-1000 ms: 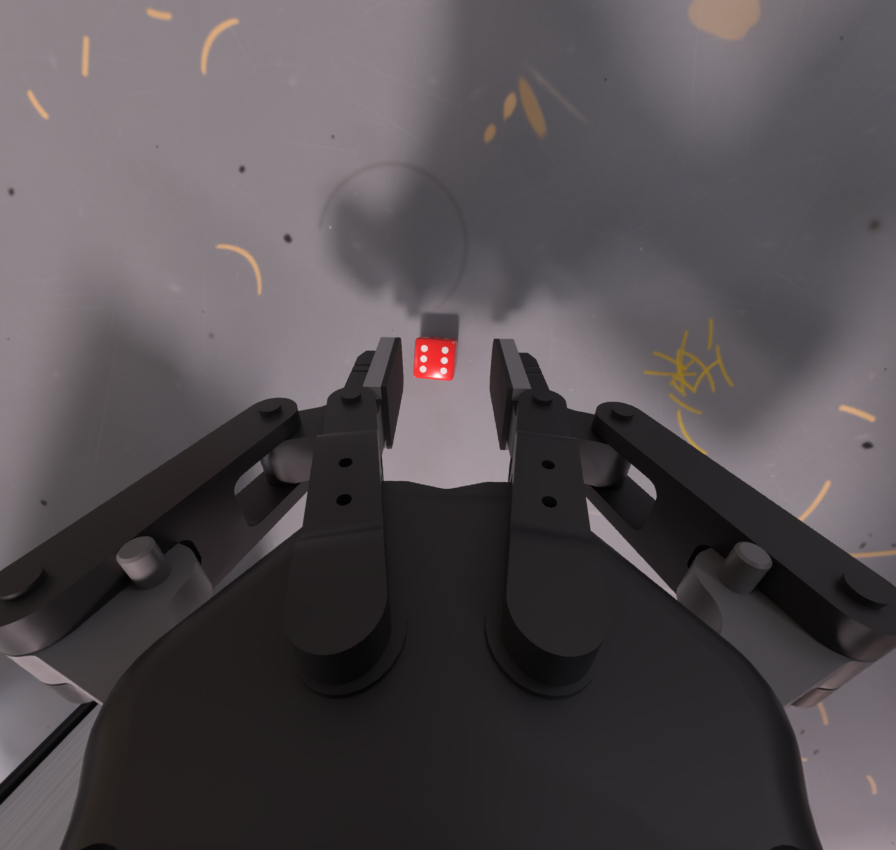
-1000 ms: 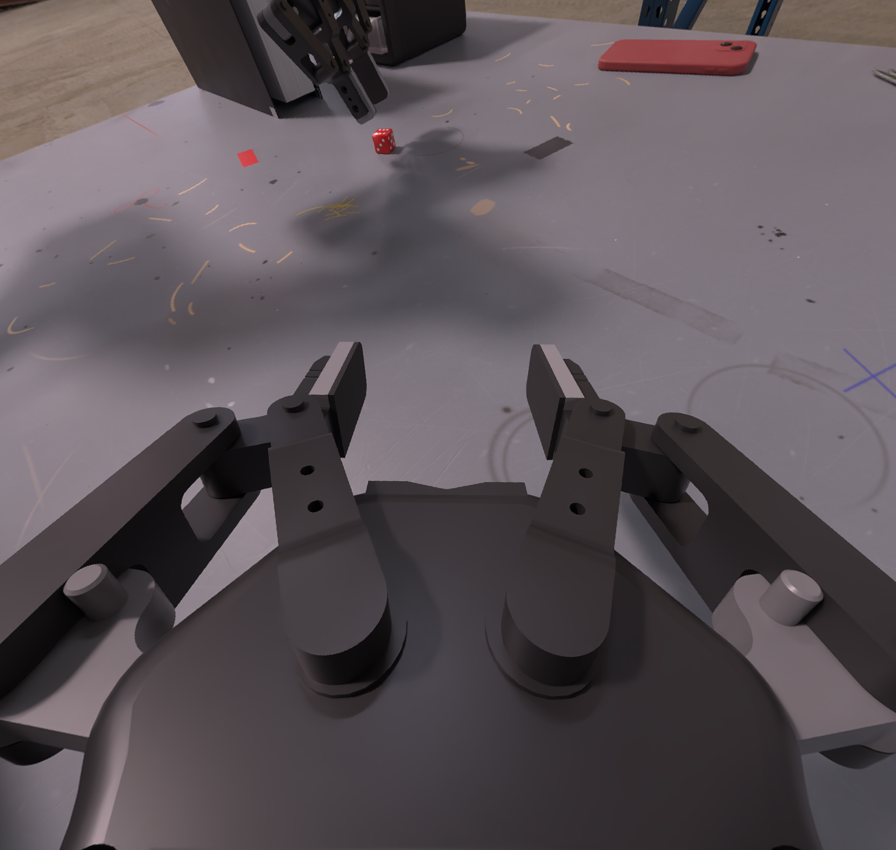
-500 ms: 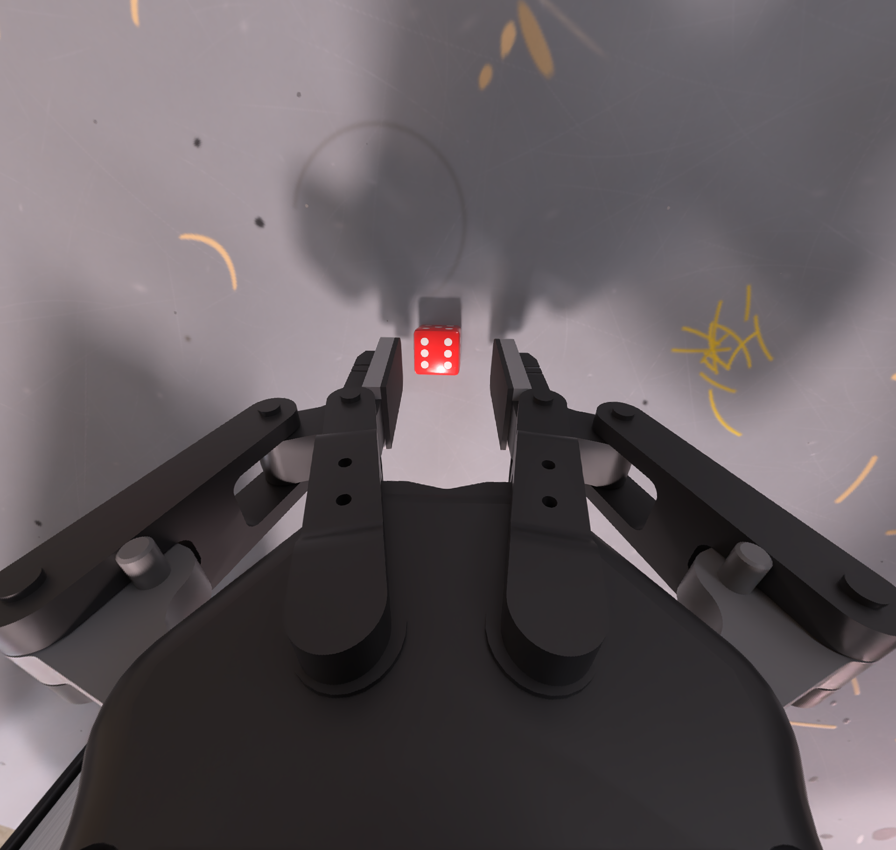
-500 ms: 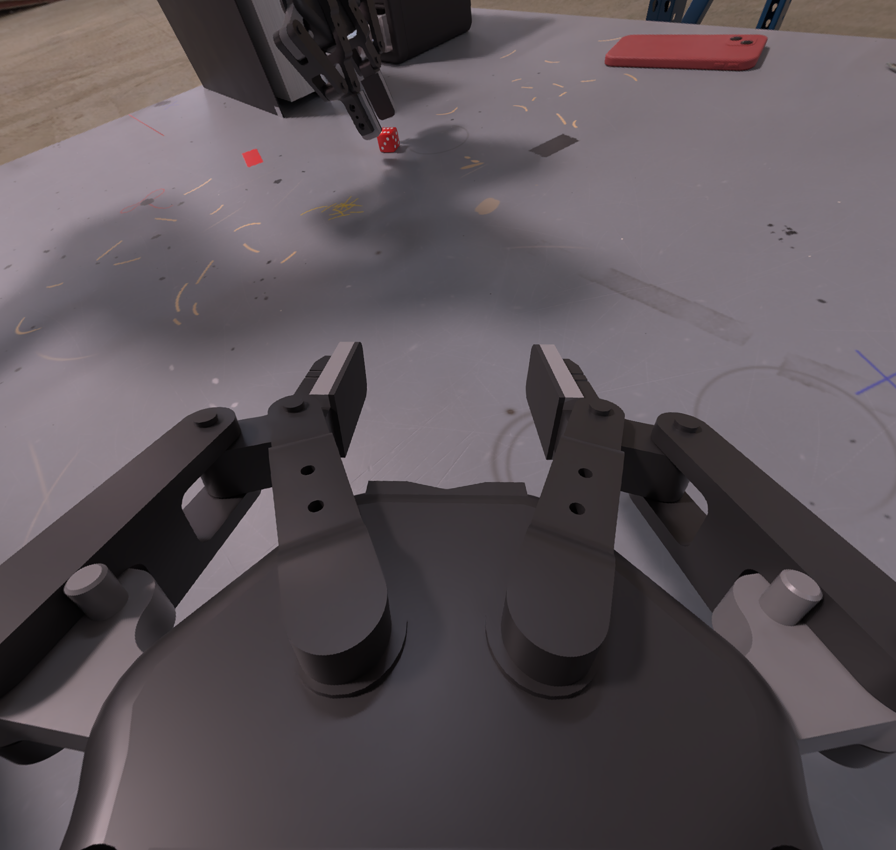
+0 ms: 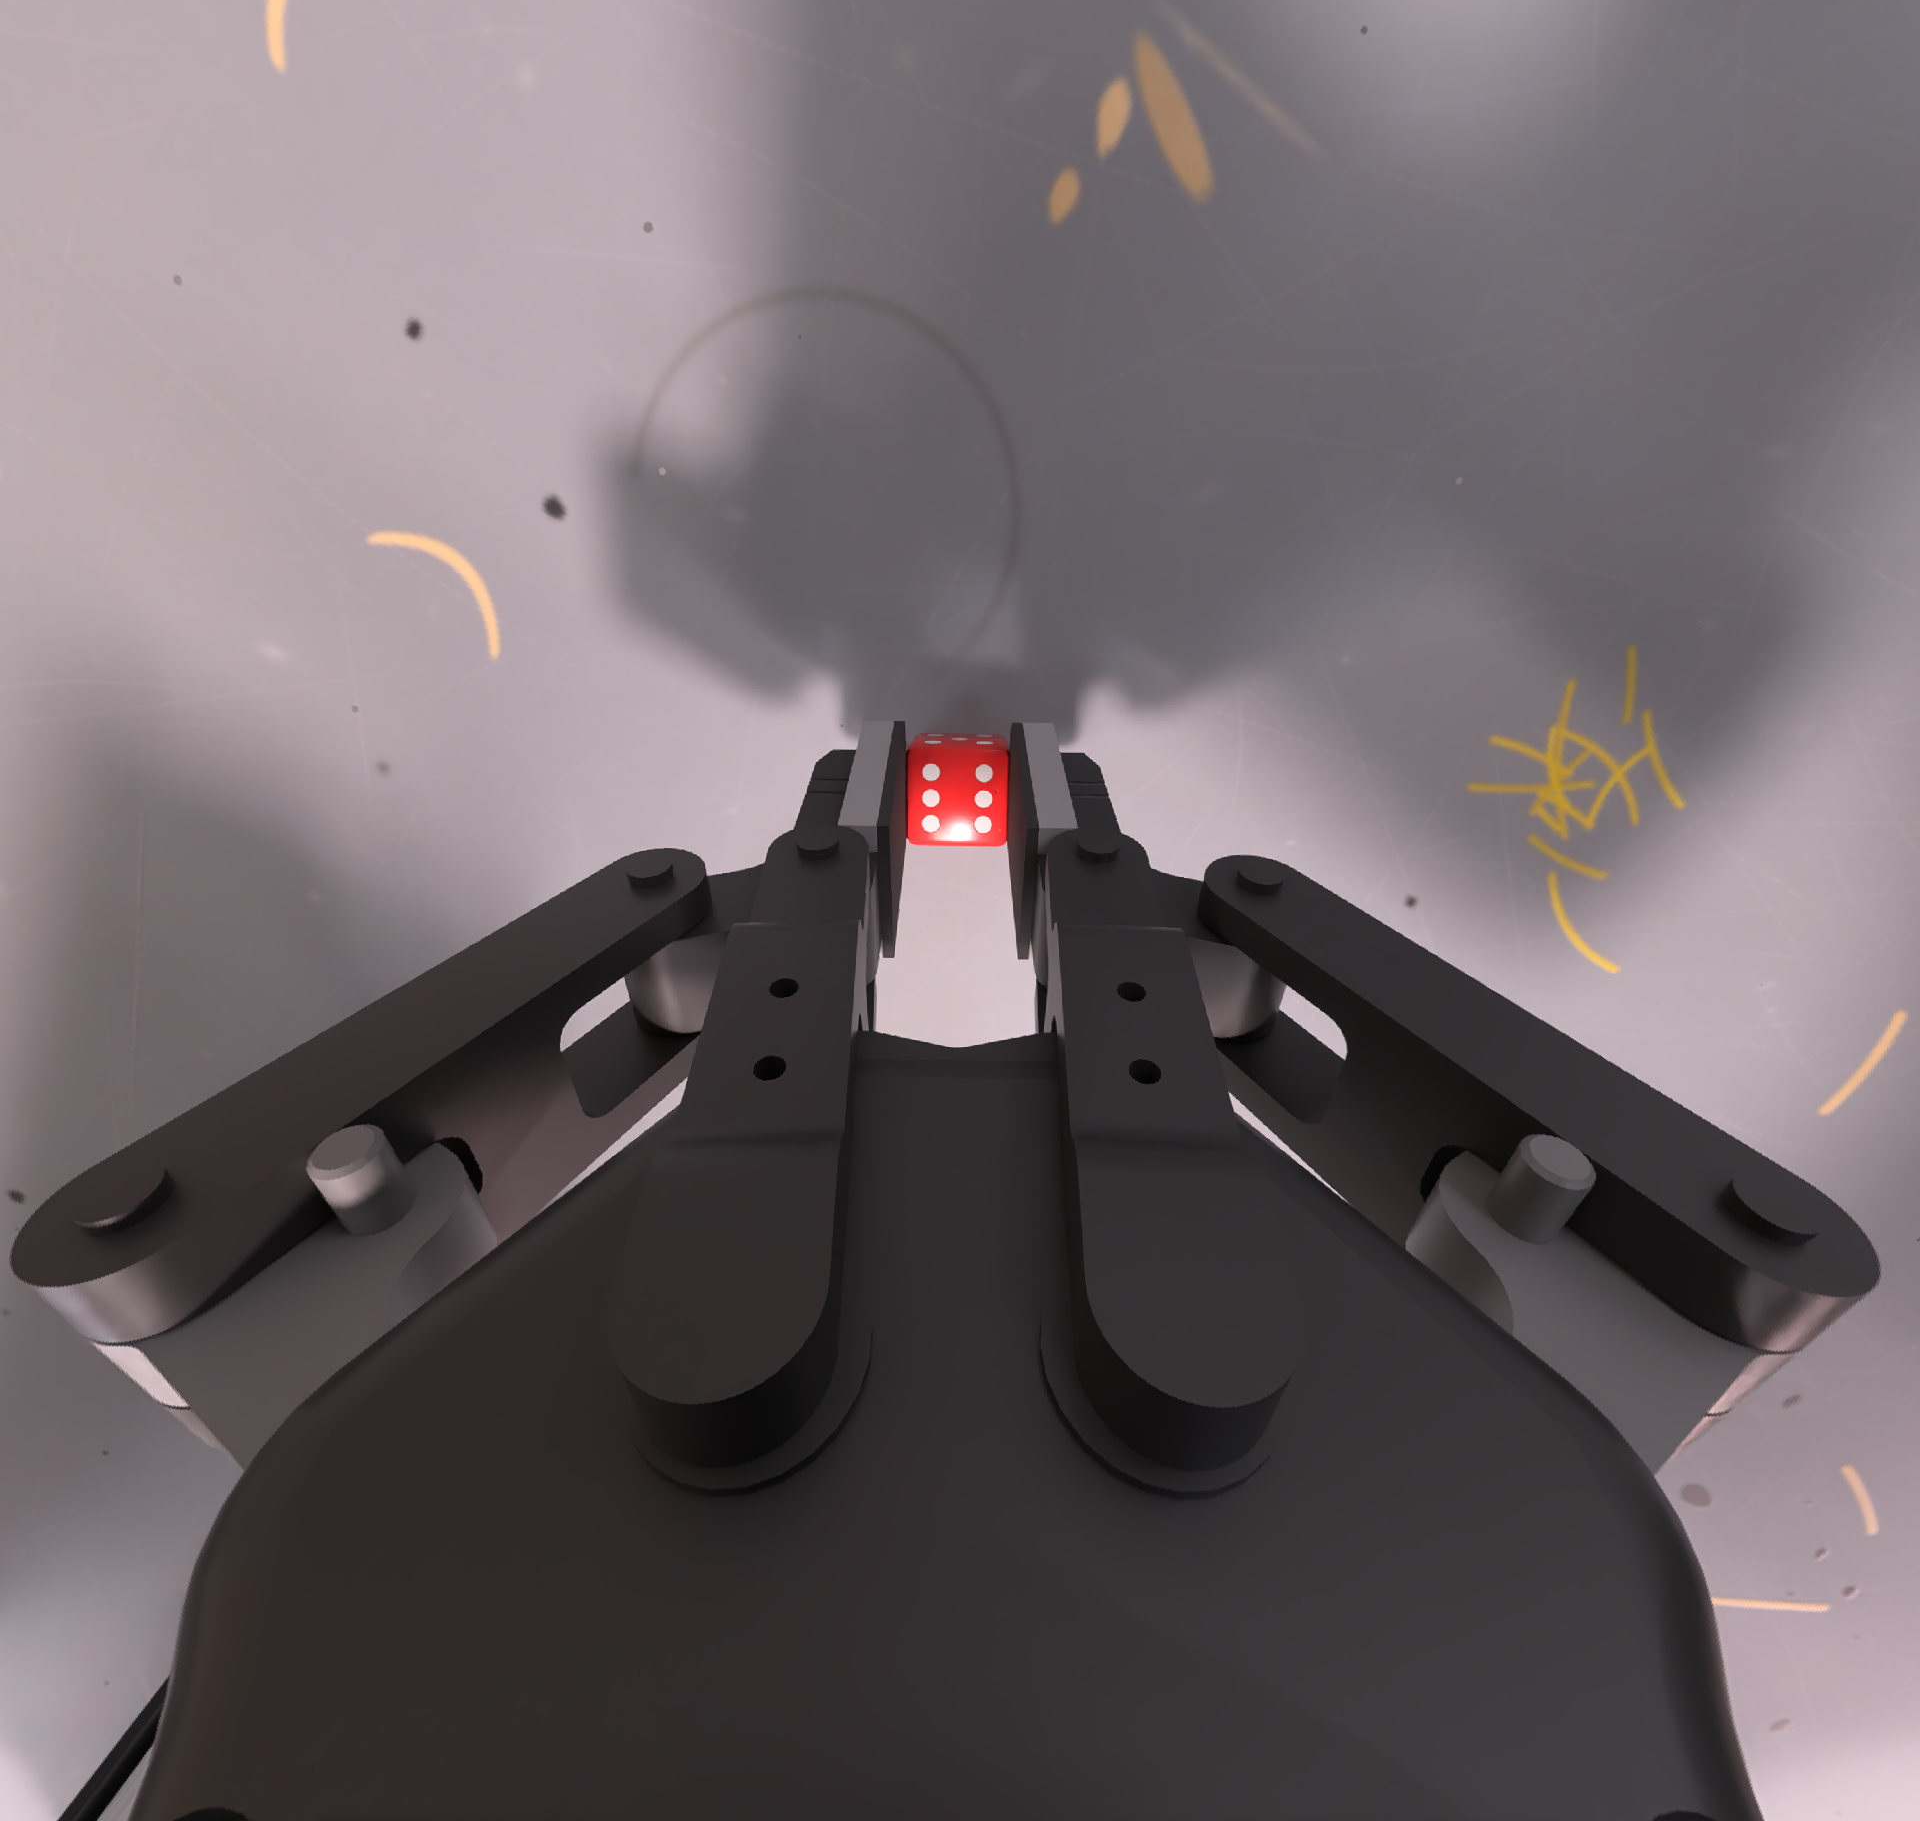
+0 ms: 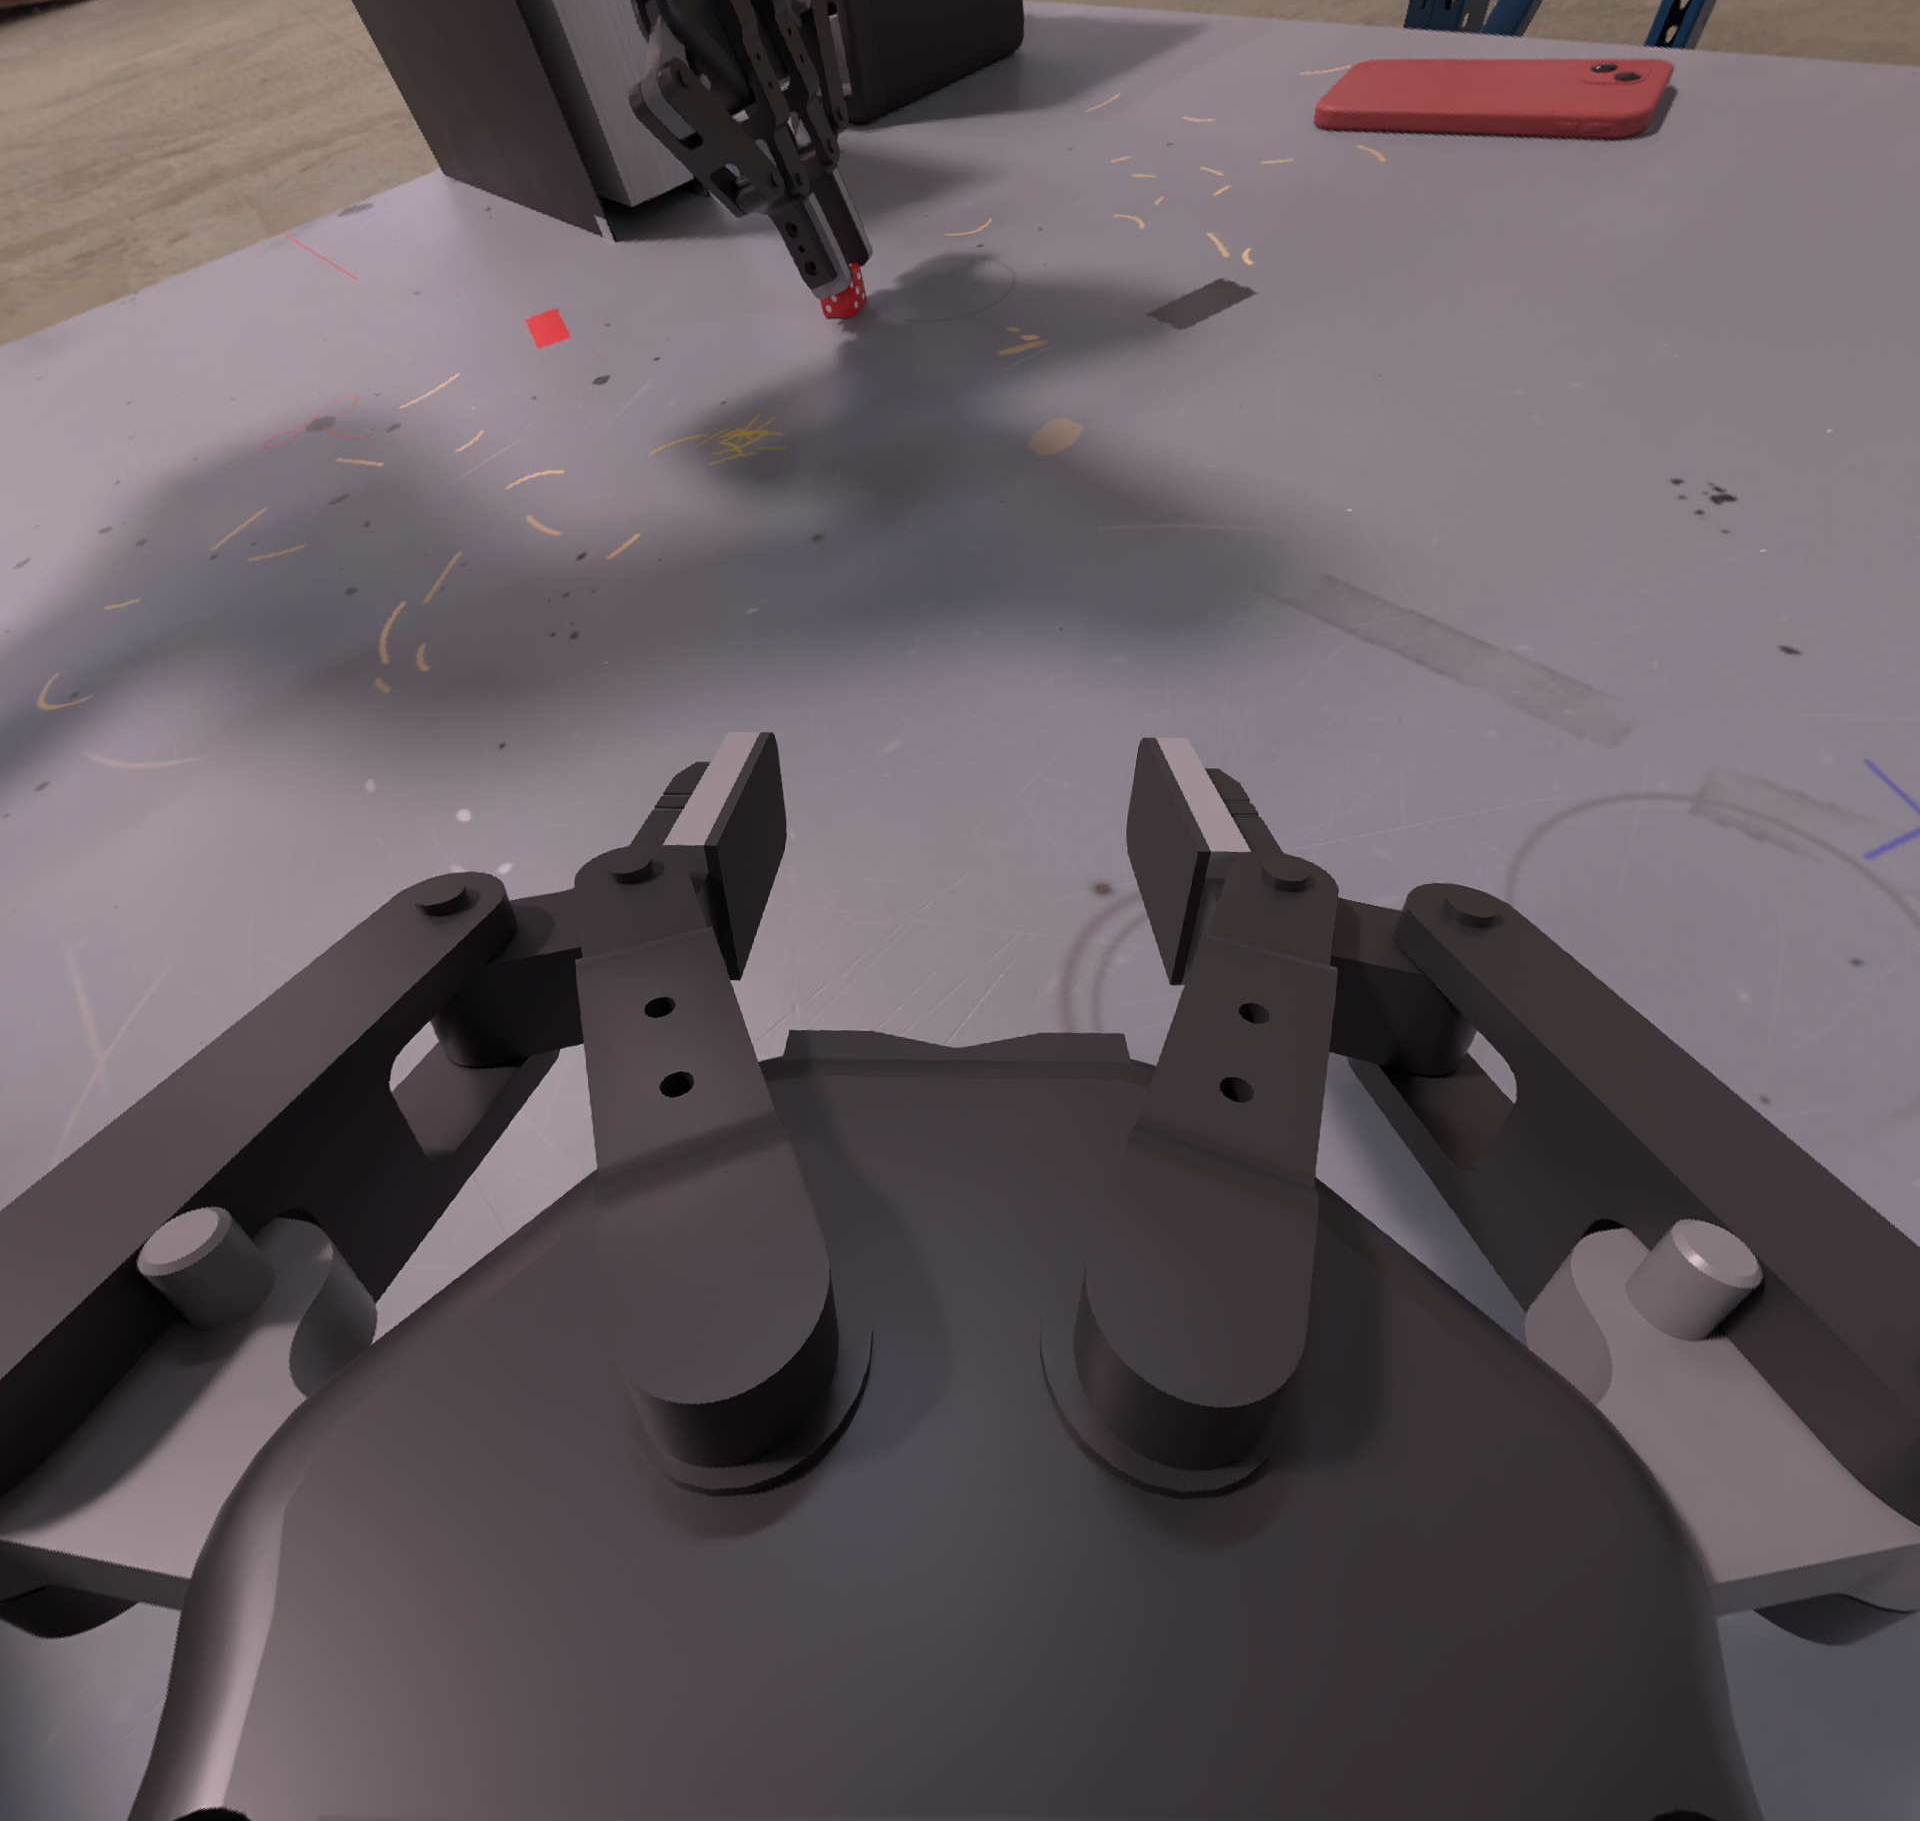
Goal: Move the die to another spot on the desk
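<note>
A small red die [image 5: 957,792] with white pips sits on the grey desk [image 5: 312,421]. My left gripper [image 5: 957,784] is down at the desk and shut on the die, a pad on each side of it. In the right wrist view the die [image 6: 847,297] shows far off under the left gripper's fingertips [image 6: 826,259], still resting on the desk [image 6: 1351,421]. My right gripper [image 6: 956,815] is open and empty, hovering over the near part of the desk.
A red phone [image 6: 1491,95] lies at the desk's far right. A big dark box-like case [image 6: 499,57] stands at the far left edge. A small red square mark [image 6: 548,328] and a dark tape strip [image 6: 1200,303] lie flat on the desk.
My left gripper has come down around the die and its fingers have closed on it. The right gripper has stayed open and nearly still.
</note>
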